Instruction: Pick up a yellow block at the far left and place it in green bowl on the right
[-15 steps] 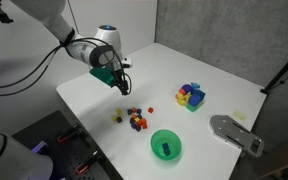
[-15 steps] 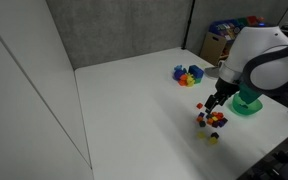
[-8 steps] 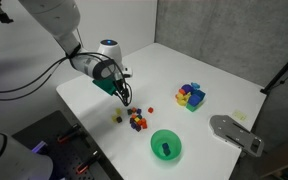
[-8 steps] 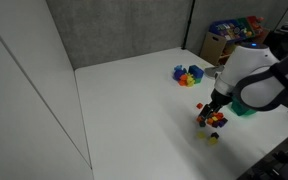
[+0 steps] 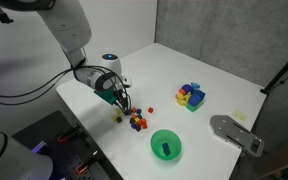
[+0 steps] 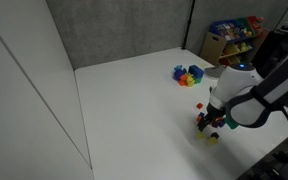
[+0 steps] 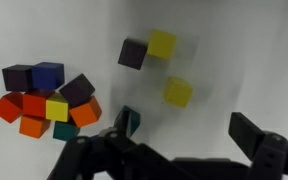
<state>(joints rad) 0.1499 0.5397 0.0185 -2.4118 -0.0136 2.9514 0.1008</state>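
Small yellow plastic cube (image 5: 115, 117): on white counter (image 5: 184, 65), at 9 o'clock of the coloured cube cluster (image 5: 137, 122); not yet grasped.
Tool (image 7: 184, 120): jaws wide, empty, hovering close by.
Round bright green plastic bowl (image 5: 166, 146): well apart, at 4 o'clock of the cluster.
Outstanding, by judgement: grasp, lift, carry, release.

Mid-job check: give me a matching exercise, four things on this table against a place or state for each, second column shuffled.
1. green bowl
2. grey plate
3. gripper
4. bright block pile

a. jaws open, above the small scattered cubes
b. flat, at the edge of the table
c. holds something dark blue
d. stacked, well away from the gripper

Pairs: 1-c, 2-b, 3-a, 4-d.
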